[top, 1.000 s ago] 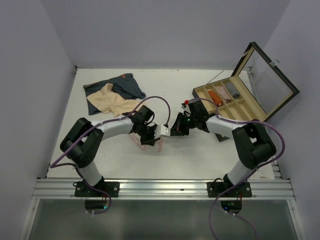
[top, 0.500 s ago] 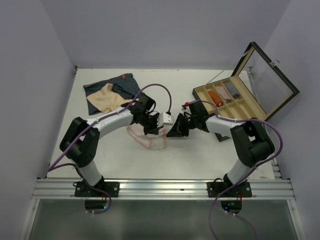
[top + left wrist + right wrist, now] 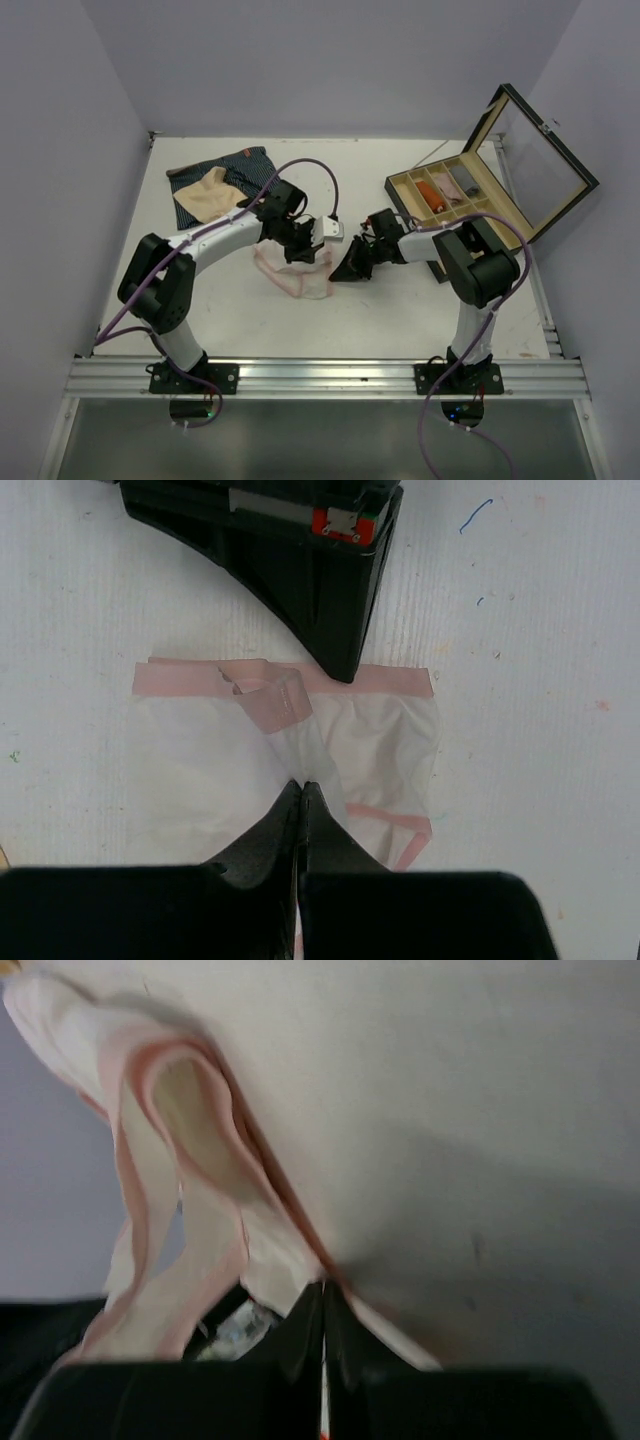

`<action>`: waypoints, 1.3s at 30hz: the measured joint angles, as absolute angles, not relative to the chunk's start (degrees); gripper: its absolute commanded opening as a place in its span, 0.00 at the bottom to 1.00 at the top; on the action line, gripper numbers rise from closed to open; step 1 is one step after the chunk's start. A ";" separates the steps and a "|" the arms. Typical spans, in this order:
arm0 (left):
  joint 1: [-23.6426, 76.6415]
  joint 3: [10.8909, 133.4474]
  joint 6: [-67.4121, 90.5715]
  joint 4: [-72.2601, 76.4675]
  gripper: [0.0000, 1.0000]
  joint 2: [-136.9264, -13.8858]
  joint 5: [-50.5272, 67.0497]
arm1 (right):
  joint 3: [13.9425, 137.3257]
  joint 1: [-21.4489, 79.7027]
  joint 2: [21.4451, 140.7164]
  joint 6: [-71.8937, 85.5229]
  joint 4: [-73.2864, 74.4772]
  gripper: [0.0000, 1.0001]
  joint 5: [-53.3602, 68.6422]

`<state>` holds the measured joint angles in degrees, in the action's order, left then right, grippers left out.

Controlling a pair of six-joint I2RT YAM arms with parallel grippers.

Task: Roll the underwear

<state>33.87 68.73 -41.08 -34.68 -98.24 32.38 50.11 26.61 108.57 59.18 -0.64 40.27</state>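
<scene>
Lowered since a second ago, the pink-and-white underwear point(image 3: 287, 273) lies spread left of the wooden box point(image 3: 430, 167), with the left gripper point(image 3: 300, 786) and right gripper point(image 3: 322, 1292) each pinched shut on it (likely stretching it flat for rolling). Farther left of the box lie the beige underwear point(image 3: 208, 196) and navy underwear point(image 3: 246, 165).

Left gripper point(image 3: 301, 792) is pinched tight, its tips nipping the white middle of the pink-and-white underwear point(image 3: 375, 742), which lies spread on the white worktop point(image 3: 540, 630). Opposite, the right gripper point(image 3: 345, 668) reaches in from the top. Its tip is down on the pink waistband point(image 3: 395, 683), beside a folded-over loop.
</scene>
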 measured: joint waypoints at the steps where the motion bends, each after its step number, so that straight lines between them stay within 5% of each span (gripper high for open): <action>1: 33.87 69.08 -41.06 -34.92 0.00 -98.24 32.56 | 50.52 26.63 109.38 59.09 -1.61 0.00 40.21; 39: 33.82 70.98 -41.08 -39.44 0.00 -94.89 35.14 | 52.58 27.92 116.09 69.10 -20.97 0.00 39.05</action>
<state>33.82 70.98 -41.08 -39.44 -94.89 35.14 52.58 27.92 116.09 69.10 -20.97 39.05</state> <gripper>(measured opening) 0.005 0.009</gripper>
